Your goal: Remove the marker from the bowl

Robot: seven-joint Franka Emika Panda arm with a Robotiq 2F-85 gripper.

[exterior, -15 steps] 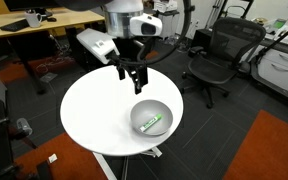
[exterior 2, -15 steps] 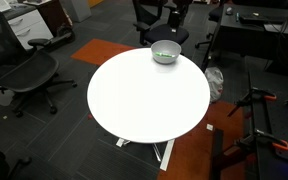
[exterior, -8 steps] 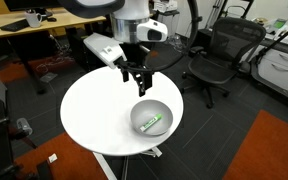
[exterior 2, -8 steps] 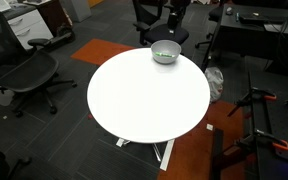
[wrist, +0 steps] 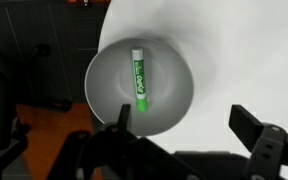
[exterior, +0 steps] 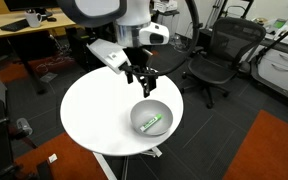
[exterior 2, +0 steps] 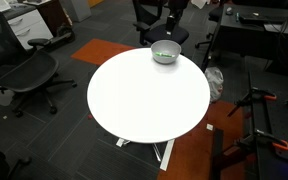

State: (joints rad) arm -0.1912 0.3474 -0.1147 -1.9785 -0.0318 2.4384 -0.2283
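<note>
The grey bowl stands near the edge of the round white table. The green-and-white marker lies inside it. The bowl also shows in an exterior view at the table's far edge, and in the wrist view with the marker lying across its middle. My gripper hangs open and empty above the table, just behind the bowl. In the wrist view its fingers stand wide apart beside the bowl, holding nothing.
Black office chairs stand near the table, and desks line the back. Another chair stands beside the table. An orange carpet patch lies on the dark floor.
The arm has moved a little toward the bowl and lowered slightly. The bowl and marker have not moved.
</note>
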